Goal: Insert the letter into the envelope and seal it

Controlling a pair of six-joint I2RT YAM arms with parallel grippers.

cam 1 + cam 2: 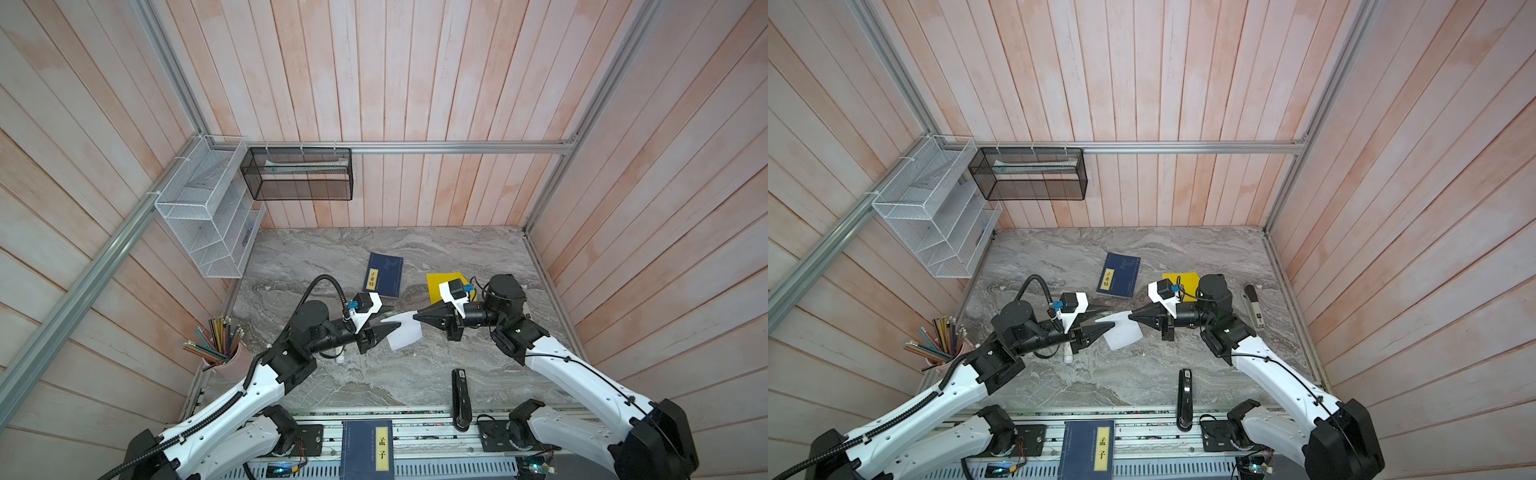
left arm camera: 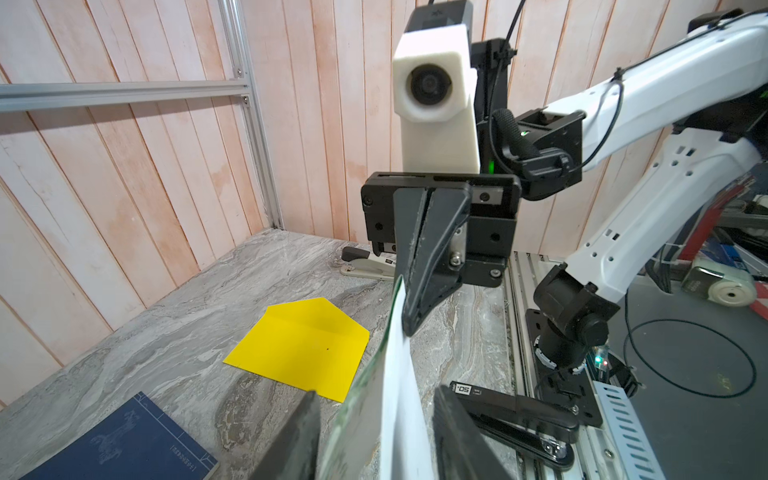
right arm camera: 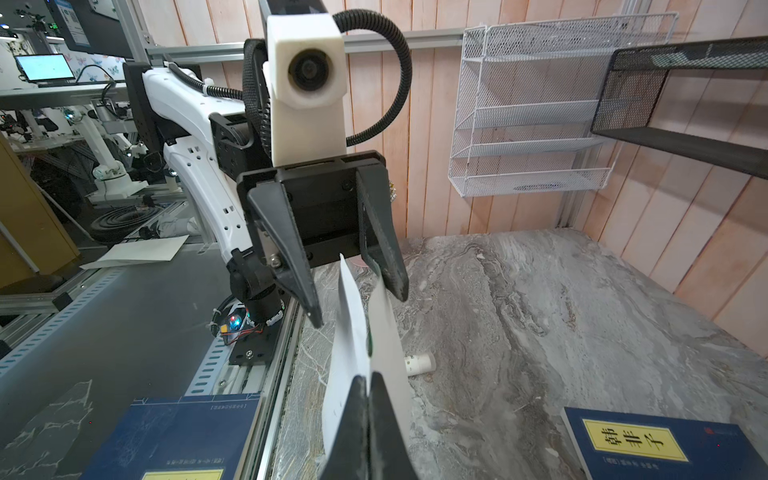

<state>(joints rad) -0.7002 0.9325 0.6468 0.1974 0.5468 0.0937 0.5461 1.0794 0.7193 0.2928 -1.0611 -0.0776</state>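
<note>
While the envelope (image 1: pixel 440 284) lies flat on the marble table (image 1: pixel 324 257) behind the right arm, flap toward the right wall, the letter (image 1: pixel 405 332) hangs above mid-table, folded, its long axis running between the two arms. The right gripper (image 1: pixel 417 316) is clamped tight on one end; the left gripper (image 3: pixel 357 297) stands parted around the other end.
</note>
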